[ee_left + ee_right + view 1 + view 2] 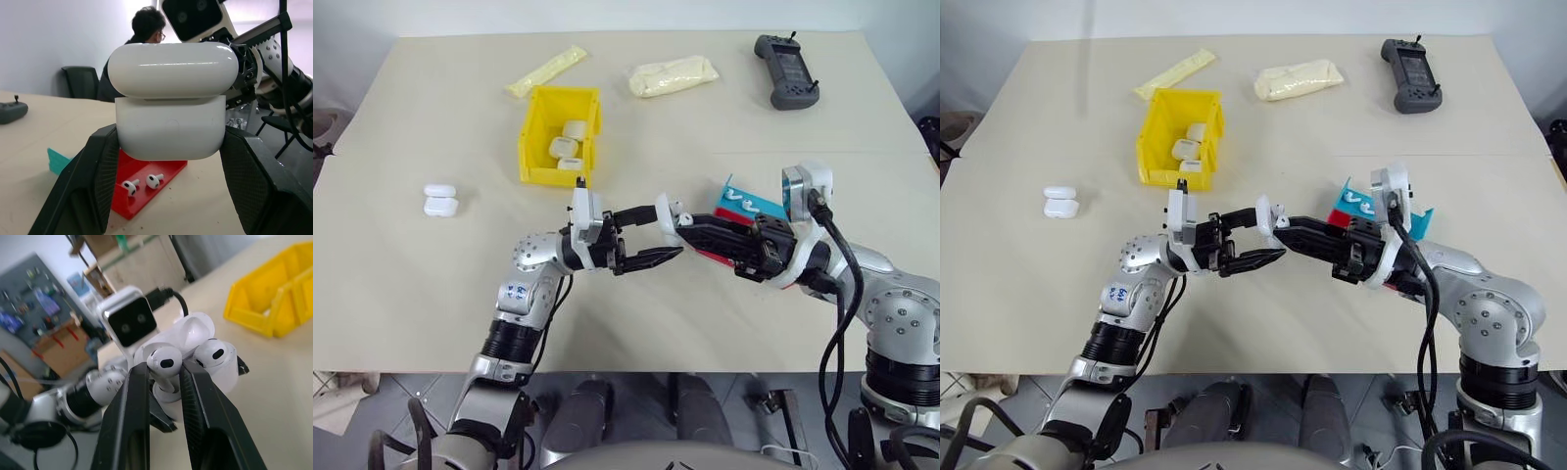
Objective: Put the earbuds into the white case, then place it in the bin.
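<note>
Fingers of the left gripper (pixel 644 238) clamp an open white case (pixel 171 128), held above the bench's near middle, while the right gripper (pixel 164 377) pinches one earbud (pixel 164 361) narrowly and brings it to the case mouth. A second earbud (pixel 212 354) already sits in the case, by the right wrist view's showing. Seating the pinched bud, shutting the lid and carrying the case to the yellow bin (pixel 540 137) near the far-left part of the bench appear to remain. Three white cases (pixel 568 147) already lie in that bin; one more (pixel 440 200) waits toward the left edge. Left wrist view alone reveals two spare earbuds (pixel 142 183) on the red tray (pixel 168 169) beneath, and a seated person (pixel 142 39) beyond the bench.
</note>
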`<state>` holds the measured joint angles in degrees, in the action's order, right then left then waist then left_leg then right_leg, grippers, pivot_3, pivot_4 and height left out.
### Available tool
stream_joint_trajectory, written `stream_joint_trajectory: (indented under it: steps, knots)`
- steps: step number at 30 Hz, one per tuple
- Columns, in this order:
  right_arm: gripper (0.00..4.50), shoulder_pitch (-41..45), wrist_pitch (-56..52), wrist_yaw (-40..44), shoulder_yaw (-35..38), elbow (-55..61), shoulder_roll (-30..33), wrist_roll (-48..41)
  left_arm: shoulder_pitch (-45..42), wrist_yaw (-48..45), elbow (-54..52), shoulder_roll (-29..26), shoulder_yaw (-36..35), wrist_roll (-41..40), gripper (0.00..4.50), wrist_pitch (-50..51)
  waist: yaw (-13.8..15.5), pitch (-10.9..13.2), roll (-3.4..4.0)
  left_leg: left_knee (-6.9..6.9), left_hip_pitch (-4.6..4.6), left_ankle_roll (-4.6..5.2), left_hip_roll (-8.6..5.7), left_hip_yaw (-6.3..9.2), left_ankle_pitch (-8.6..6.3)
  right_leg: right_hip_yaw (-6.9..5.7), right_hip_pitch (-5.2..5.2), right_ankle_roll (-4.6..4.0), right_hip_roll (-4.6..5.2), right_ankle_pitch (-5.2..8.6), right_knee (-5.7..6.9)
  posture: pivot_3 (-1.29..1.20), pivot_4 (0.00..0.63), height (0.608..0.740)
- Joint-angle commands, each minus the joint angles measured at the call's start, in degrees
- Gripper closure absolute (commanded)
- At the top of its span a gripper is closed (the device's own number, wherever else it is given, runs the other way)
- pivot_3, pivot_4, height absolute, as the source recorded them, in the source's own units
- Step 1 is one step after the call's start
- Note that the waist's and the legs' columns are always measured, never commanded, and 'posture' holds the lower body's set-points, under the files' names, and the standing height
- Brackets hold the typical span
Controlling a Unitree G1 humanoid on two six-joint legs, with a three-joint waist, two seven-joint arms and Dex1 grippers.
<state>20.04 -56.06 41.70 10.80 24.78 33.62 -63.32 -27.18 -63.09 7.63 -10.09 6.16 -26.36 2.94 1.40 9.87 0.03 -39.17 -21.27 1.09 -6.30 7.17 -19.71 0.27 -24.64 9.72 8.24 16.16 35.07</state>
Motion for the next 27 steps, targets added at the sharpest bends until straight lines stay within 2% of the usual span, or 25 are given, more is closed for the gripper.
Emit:
stream_joint_trajectory:
  steps: [1,6,18,24,27]
  knots:
    - [3.99,0.44,-1.02,-0.31,-1.94,0.00,1.26,0.42,-1.07,0.16,-2.52,0.74,-0.31,-1.00,1.76,-1.06,0.01,0.00,0.00,0.00,0.00,0.00,0.00,0.00,0.00,0.00,0.00,0.00,0.00,0.00,-0.02,0.00,0.150,0.740]
    - [3.99,1.17,-2.07,0.13,-2.53,-0.47,3.46,0.14,-1.05,0.18,-2.46,1.10,-0.24,-0.81,1.76,-1.20,0.05,0.00,0.00,0.00,0.00,0.00,-0.01,0.00,0.00,0.00,0.01,0.00,0.01,0.00,-0.05,0.00,0.150,0.740]
    - [0.03,3.41,-0.10,3.87,-0.11,-1.52,8.21,0.34,-1.30,0.20,-1.52,2.45,-0.47,-0.38,1.76,-2.12,0.12,0.01,-0.01,0.01,0.00,0.01,0.00,0.00,-0.01,-0.01,0.01,0.00,0.01,0.00,-0.10,0.00,0.150,0.740]
    - [0.03,-2.70,3.11,8.26,5.54,-2.45,15.02,3.85,-0.21,-0.34,-1.97,1.67,-1.23,-0.43,1.76,-2.24,0.32,0.02,-0.03,0.01,-0.01,0.04,-0.02,0.00,-0.01,-0.03,0.04,0.01,0.02,-0.01,-0.14,0.00,0.150,0.740]
    - [0.03,-6.47,5.36,9.55,7.44,-1.74,16.42,5.82,0.35,-0.99,-2.72,-0.05,-1.25,-0.11,1.76,-1.61,0.24,0.02,-0.04,0.03,-0.01,0.04,-0.01,-0.02,-0.01,-0.03,0.04,0.01,0.01,-0.01,-0.13,0.00,0.150,0.740]
